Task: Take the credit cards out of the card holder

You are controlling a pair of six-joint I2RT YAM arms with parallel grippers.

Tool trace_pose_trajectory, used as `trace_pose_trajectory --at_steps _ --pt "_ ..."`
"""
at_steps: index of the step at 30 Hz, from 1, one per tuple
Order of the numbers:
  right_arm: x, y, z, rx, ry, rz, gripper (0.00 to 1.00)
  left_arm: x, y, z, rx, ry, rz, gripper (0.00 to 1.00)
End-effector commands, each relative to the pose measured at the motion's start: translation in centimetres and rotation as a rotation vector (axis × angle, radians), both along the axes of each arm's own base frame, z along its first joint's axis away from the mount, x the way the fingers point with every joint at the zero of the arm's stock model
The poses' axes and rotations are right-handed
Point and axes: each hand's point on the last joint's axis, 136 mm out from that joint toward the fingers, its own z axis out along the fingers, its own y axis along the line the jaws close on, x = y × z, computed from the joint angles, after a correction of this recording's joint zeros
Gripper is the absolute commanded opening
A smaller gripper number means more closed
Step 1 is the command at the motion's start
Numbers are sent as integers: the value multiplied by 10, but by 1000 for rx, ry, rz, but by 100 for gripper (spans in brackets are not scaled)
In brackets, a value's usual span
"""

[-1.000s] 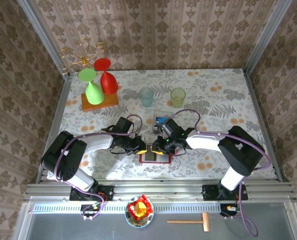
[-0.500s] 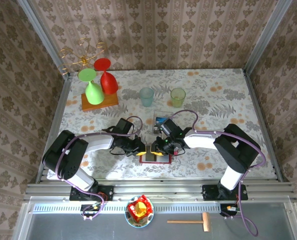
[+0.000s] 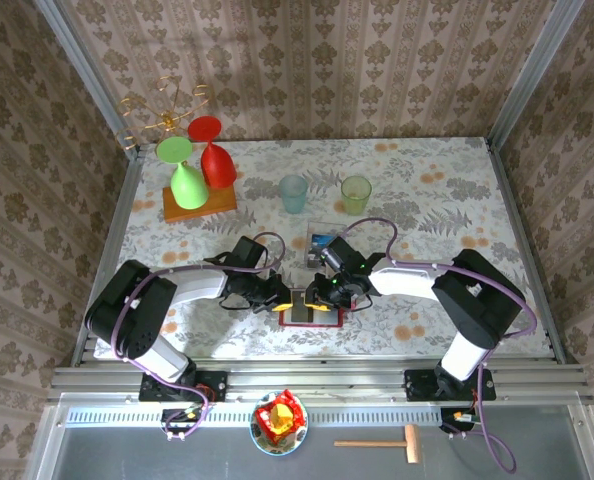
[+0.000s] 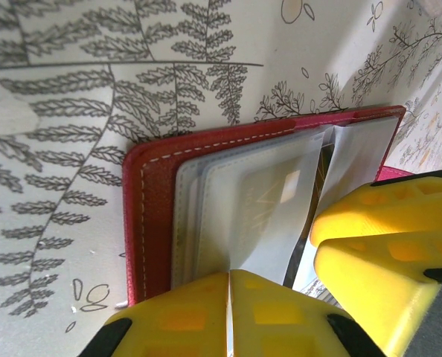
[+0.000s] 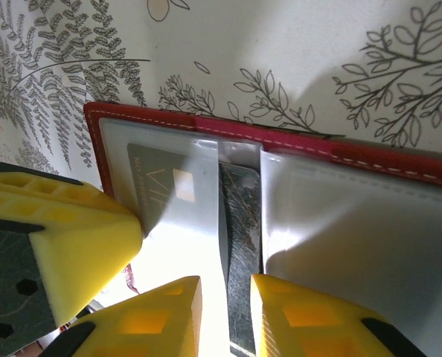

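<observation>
Card holder [image 4: 150, 216], clear box [image 3: 322, 240] on its far side, is being held open, lengthwise left-right; its pocket [image 4: 266, 216] is being pinched by left gripper [image 4: 228, 312], dark card [image 5: 239, 216] is between right gripper's open fingers.

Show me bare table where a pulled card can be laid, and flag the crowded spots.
Free: the table behind the right arm, right of the yellow-green cup; also the far strip behind that cup. Crowded: the centre, where the left gripper and right gripper meet over the card holder, clear box just behind.
</observation>
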Motion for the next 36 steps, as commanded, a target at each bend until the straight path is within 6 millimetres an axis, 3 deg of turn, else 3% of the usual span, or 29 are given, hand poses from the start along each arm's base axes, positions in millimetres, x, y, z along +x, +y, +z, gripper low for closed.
trace_pose_trajectory --at_steps 1,21,36 --pt "2 -3 9 -2 -28 -6 24 -3 7 -5 35 4 -6 10" --pt "-4 -6 -12 10 33 -26 24 -12 13 -21 71 45 -12 9" --pt "1 5 -3 147 35 -57 18 -10 18 -24 104 37 3 8"
